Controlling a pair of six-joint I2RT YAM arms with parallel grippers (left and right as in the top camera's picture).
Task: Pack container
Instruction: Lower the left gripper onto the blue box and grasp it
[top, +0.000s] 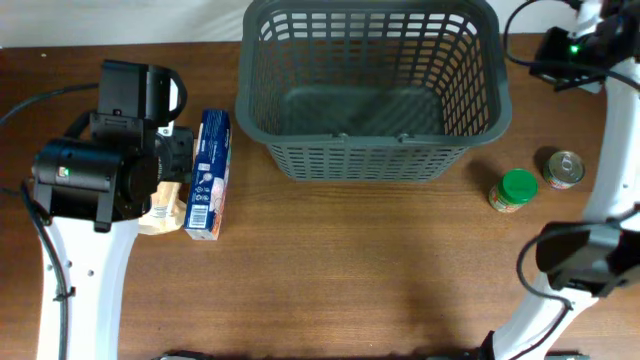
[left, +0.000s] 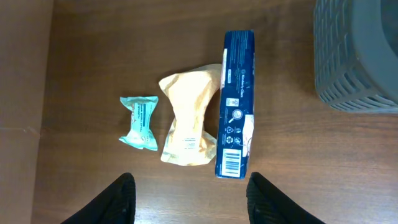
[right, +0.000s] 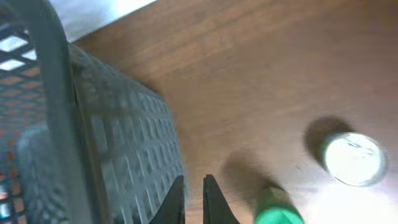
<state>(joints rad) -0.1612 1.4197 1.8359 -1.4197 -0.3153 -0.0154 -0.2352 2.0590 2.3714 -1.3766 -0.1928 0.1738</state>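
The dark grey slotted basket (top: 370, 150) stands at the back middle with nothing in it; its corner shows in the left wrist view (left: 357, 56) and its wall in the right wrist view (right: 118, 137). A blue box (left: 236, 102), a tan packet (left: 186, 118) and a small mint packet (left: 142, 122) lie side by side left of it. My left gripper (left: 193, 199) is open and empty, above the table just short of them. My right gripper (right: 193, 190) is shut and empty beside the basket's right wall.
A jar with a green lid (top: 515, 190) and a metal can (top: 563, 168) stand right of the basket; both show in the right wrist view, the jar (right: 277, 211) and the can (right: 353, 158). In the overhead view the blue box (top: 209, 172) and tan packet (top: 165, 208) lie beside the left arm.
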